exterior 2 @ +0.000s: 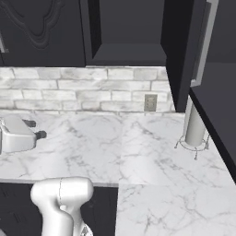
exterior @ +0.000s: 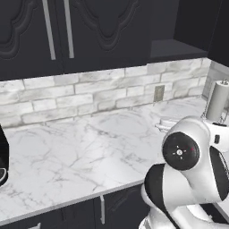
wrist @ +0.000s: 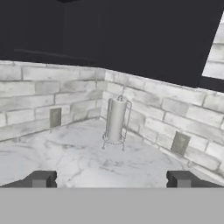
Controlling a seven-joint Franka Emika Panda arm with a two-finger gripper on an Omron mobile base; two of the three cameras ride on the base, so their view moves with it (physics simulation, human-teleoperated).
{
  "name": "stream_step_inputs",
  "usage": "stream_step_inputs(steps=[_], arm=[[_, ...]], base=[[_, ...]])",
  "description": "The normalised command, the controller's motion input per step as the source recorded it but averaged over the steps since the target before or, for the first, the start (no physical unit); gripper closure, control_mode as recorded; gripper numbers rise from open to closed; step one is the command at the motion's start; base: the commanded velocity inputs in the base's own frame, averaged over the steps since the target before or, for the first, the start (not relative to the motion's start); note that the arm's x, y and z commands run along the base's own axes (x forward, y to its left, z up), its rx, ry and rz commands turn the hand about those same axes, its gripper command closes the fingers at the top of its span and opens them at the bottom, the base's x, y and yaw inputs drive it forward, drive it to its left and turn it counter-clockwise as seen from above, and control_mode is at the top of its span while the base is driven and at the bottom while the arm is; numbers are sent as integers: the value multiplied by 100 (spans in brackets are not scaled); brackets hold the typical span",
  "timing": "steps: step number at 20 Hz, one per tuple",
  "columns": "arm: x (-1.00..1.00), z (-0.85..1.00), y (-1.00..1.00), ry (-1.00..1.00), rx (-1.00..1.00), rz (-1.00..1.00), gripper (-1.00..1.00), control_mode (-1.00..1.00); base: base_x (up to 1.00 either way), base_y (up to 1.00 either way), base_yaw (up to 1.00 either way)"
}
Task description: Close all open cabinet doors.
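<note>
Two black cabinet doors with slim silver bar handles are shut at the upper left. To their right a cabinet stands open, its bare shelf showing. Its open door swings out over the counter, edge-on, with its silver handle facing right. My gripper hovers open and empty over the marble counter, well left of and below the open door. Its dark fingertips stand wide apart in the hand view, pointing at the counter's back corner.
A paper towel holder stands on the marble counter near the corner, below the open door. Wall outlets sit in the brick backsplash. Black drawer fronts run under the counter edge. A dark appliance stands at the far left.
</note>
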Motion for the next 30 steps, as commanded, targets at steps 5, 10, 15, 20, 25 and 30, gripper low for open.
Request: stream_step_inputs(steps=[5, 10, 15, 20, 25, 30], arm=[[0, 12, -100, -20, 8, 13, -100, -100], [0, 8, -100, -20, 14, 14, -100, -100], [0, 0, -94, -16, 14, 13, -100, -100], [0, 0, -73, -15, 7, 13, -100, -100], [0, 0, -54, -13, 5, 9, -100, -100], [0, -4, -12, -4, 0, 0, -100, -100]], base=[[0, 0, 0], [0, 0, 0], [0, 0, 0], [0, 0, 0], [0, 0, 0], [0, 0, 0]])
